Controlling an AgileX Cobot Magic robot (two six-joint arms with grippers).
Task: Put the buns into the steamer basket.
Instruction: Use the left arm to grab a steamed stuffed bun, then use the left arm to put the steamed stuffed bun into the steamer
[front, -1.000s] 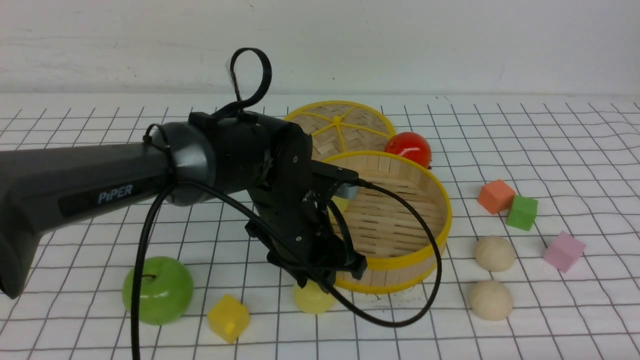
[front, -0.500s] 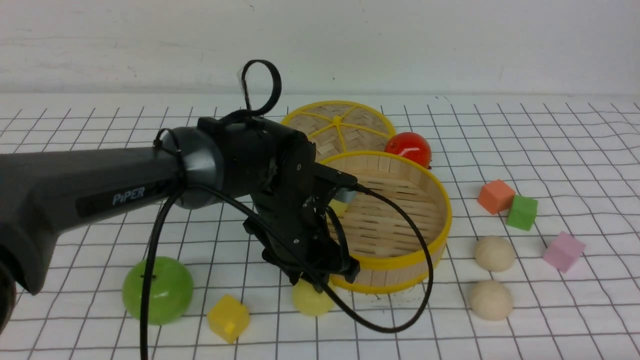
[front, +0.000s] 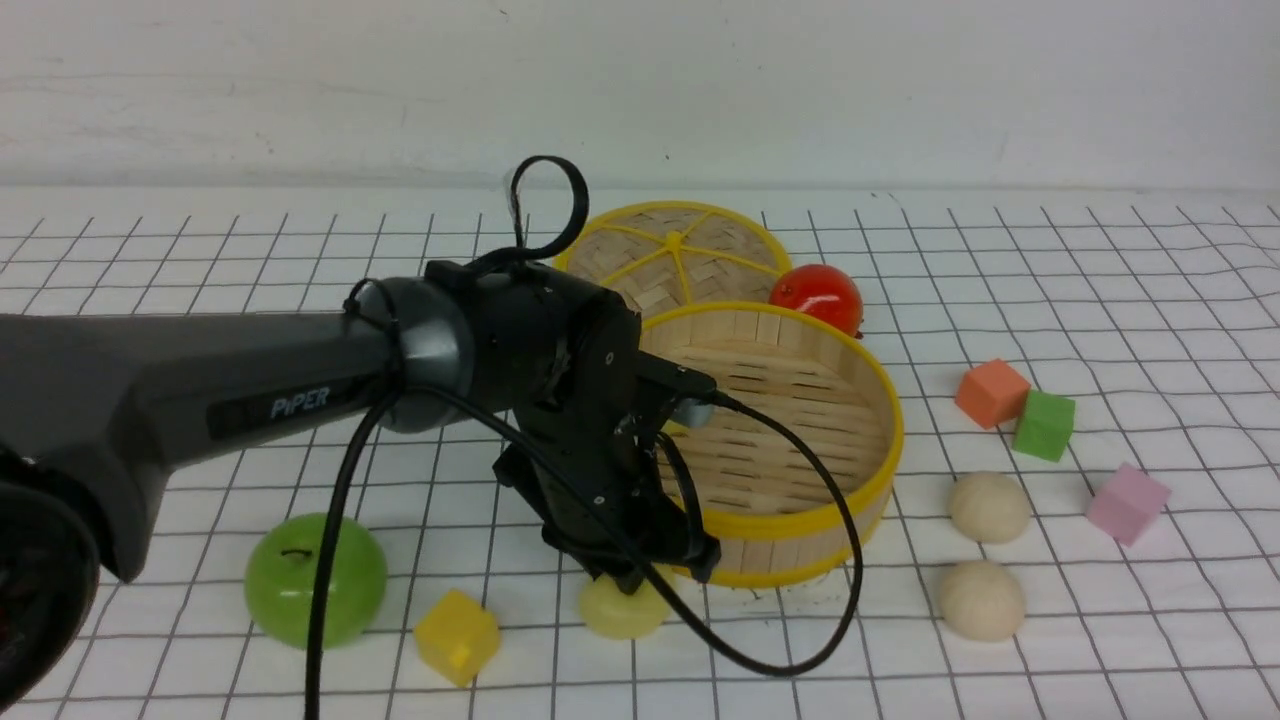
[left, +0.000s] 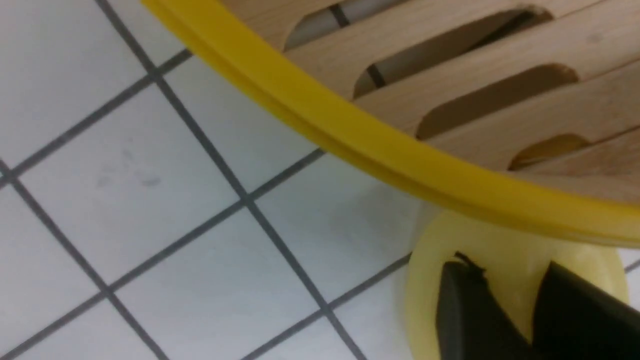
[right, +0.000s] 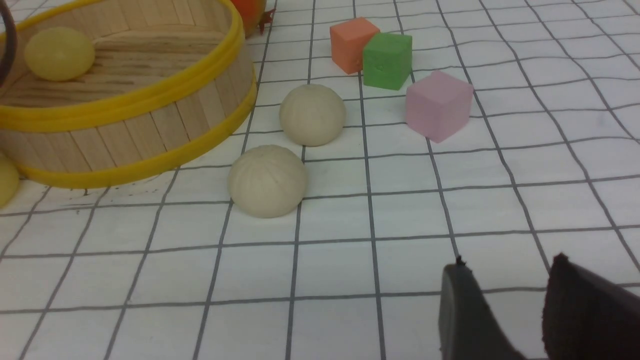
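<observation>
The steamer basket (front: 800, 525) stands mid-table, its yellow rim (left: 380, 150) close in the left wrist view. One pale yellow bun (right: 59, 53) lies inside it. A second pale yellow bun (front: 622, 608) rests on the cloth against the basket's near wall. My left gripper (front: 630, 585) reaches down onto that bun (left: 425, 300) and is still closing on it (left: 505, 265). Two beige-white buns (front: 989, 507) (front: 981, 600) sit right of the basket, also seen as the far bun (right: 312, 114) and the near bun (right: 267, 181). My right gripper (right: 509, 260) hovers open over bare cloth, nearer than those buns.
A woven lid (front: 680, 250) and a red tomato (front: 815, 295) lie behind the basket. A green apple (front: 315, 580) and yellow cube (front: 457, 637) sit front left. Orange (front: 992, 392), green (front: 1044, 425) and pink (front: 1127, 503) cubes are on the right.
My left arm has reached further in and sunk onto the yellow bun beside the basket, and its jaws have drawn in on it. Everything else is where it was.
</observation>
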